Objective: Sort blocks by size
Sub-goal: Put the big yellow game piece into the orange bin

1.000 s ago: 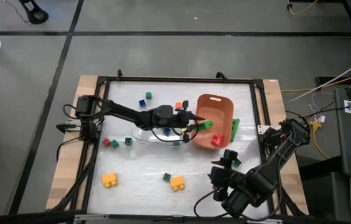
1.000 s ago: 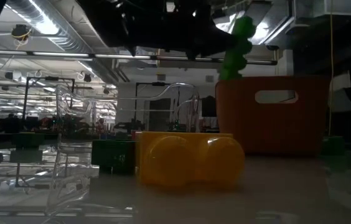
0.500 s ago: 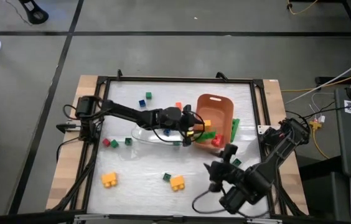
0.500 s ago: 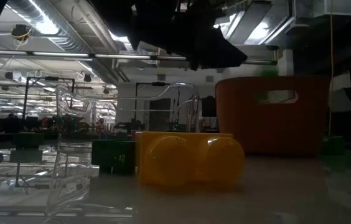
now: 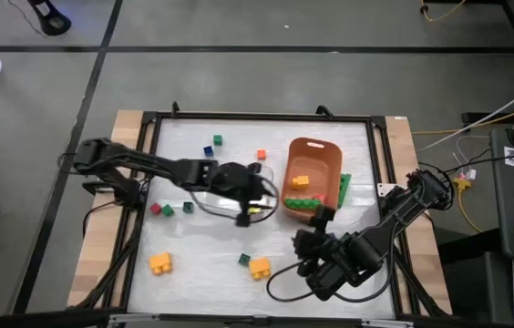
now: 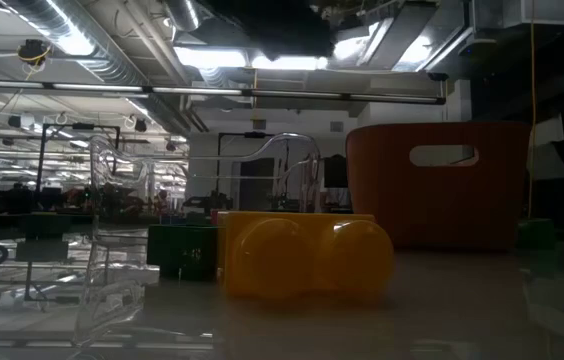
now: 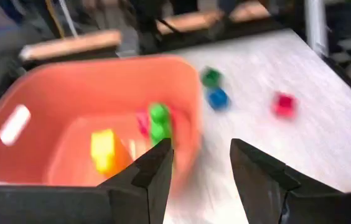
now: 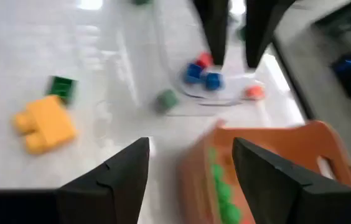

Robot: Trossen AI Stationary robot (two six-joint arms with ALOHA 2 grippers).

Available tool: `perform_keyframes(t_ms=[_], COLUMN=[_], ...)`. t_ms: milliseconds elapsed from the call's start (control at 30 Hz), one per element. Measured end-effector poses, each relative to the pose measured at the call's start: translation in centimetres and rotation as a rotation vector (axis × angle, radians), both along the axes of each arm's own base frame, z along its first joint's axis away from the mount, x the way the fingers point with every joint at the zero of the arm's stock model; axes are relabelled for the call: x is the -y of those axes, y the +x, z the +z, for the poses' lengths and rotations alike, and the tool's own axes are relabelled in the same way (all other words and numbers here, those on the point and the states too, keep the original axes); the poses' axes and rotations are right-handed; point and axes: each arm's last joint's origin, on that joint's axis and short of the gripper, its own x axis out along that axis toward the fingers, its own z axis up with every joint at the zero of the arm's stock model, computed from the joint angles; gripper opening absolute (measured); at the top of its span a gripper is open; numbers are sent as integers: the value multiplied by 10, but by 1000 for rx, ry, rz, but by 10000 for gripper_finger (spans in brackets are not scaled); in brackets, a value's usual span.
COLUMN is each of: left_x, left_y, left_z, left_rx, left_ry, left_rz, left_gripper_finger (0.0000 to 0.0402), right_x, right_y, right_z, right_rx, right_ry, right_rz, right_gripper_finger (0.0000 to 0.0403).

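My left gripper (image 5: 259, 199) (image 7: 200, 149) is open and empty above the clear tray (image 5: 204, 197), just left of the orange bin (image 5: 323, 155). In the bin lie a long green brick (image 5: 299, 198) (image 7: 159, 122), a yellow brick (image 5: 300, 181) and a red one (image 5: 319, 207). My right gripper (image 5: 304, 239) (image 8: 191, 146) is open and empty near the bin's near side. Small blue cubes (image 8: 201, 76) lie in the tray. Two yellow bricks (image 5: 159, 263) (image 5: 259, 267) and a green cube (image 5: 244, 260) rest on the table near its front.
Small cubes lie loose on the table: red and green ones (image 5: 168, 210) left of the tray, blue and green ones (image 5: 212, 147) and an orange one (image 5: 262, 154) toward the far edge. A green brick (image 5: 344, 189) lies right of the bin. A dark frame (image 5: 148, 164) borders the table.
My left gripper has let go of the long green brick, which has dropped into the orange bin and lies there. The gripper has then drawn back toward the table's left, over the clear tray. My right gripper has moved toward the table's left, closer to the bin.
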Motion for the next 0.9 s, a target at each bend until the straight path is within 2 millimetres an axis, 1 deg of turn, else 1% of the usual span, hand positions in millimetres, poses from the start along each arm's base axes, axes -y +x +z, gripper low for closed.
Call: perform_keyframes(t_ms=[100, 200, 333, 467, 633, 767, 900], left_x=[11, 23, 41, 60, 80, 92, 102], left_y=[-26, -49, -70, -79, -86, -91, -91], left_z=[15, 25, 28, 24, 23, 23, 19], left_rx=[-78, -148, -242, -305, -323, -310, -313], left_ry=[-8, -37, -106, -146, -161, -143, -136], left_rz=[-31, -50, -51, -67, -101, -98, -91], left_gripper_finger=[150, 150, 150, 150, 150, 150, 150], right_x=[-7, -13, -17, -12, 2, 14, 25], right_y=[8, 18, 27, 38, 52, 58, 63], right_z=[-13, -32, -55, -74, -95, -104, -108], right_rx=[2, 14, 26, 40, 72, 73, 53], right_ry=[34, 77, 128, 245, 385, 410, 442], right_rz=[84, 166, 261, 326, 370, 383, 396], right_gripper_finger=[231, 231, 231, 231, 231, 231, 231])
